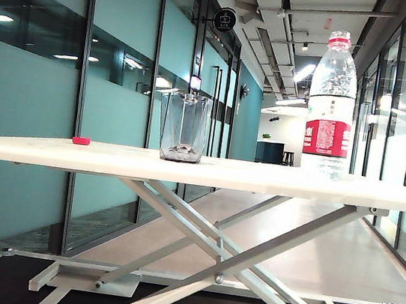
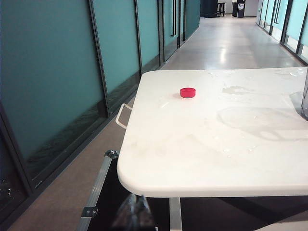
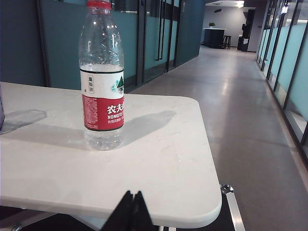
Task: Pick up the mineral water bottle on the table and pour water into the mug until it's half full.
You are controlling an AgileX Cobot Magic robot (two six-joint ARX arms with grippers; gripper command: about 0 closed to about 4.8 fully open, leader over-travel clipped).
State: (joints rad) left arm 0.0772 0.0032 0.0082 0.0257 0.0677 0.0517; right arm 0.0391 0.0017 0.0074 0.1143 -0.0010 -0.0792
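nothing is done yet: the mineral water bottle [image 3: 101, 77] stands untouched on the table [image 1: 274, 180], the mug [image 1: 183, 126] looks empty, the right gripper [image 3: 130, 210] is pressed closed on nothing short of the table edge, and the left gripper [image 2: 133, 212] sits blurred but closed.

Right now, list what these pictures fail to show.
- Left hand: left wrist view, cut off by the frame edge and blurred; it is shut.
- Mug: left wrist view, only a sliver at the edge.
- Water level in the mineral water bottle: right wrist view, label band covers it.
- Right hand: shut, above the table top; absent from exterior view.
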